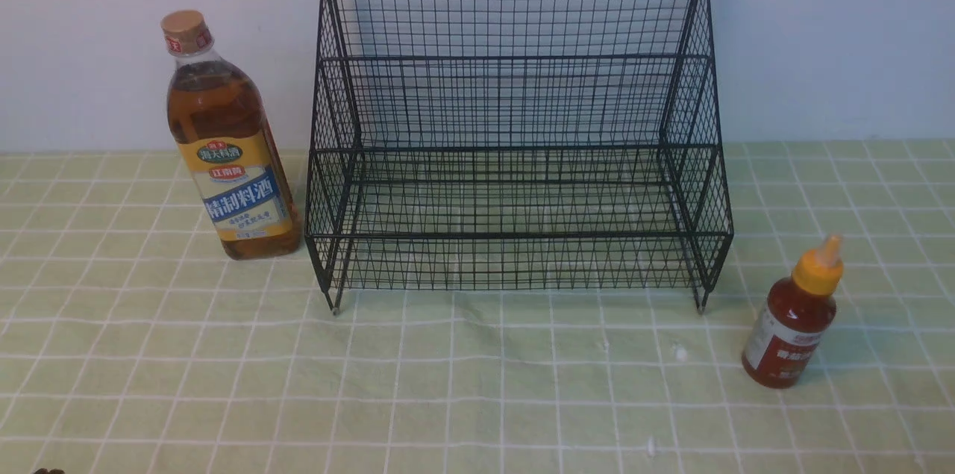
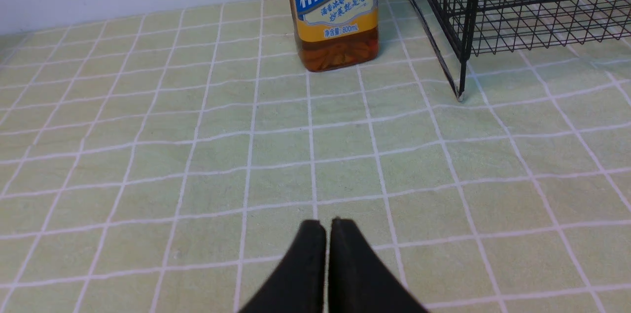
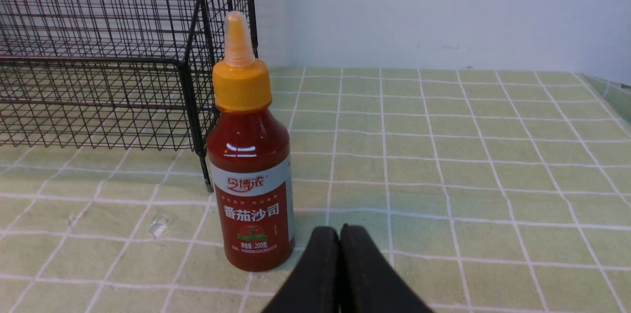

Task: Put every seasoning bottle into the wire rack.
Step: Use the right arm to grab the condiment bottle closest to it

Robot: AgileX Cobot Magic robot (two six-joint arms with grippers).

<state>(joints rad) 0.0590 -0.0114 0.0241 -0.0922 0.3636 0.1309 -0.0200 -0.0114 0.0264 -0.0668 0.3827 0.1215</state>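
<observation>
- A plain pale wall (image 1: 821, 41) runs across the whole back, bluish-white from my seat. It meets the work surface in one straight line.
- The surface is covered by a light green tablecloth (image 1: 477, 384) with thin white grid lines (image 1: 501, 354).
- The cloth does not lie flat; gentle ripples bend the lines, mostly in the near half.
- Small white flecks (image 1: 680, 354) sit on the cloth right of centre, and one more lies near the front edge.
- Right wrist view: faint dark marks (image 3: 443, 48) low on the wall. A darker strip (image 3: 616, 98) shows at the cloth's far corner; I cannot tell if that is the edge.
- Light is soft and even, and shadows are faint.
</observation>
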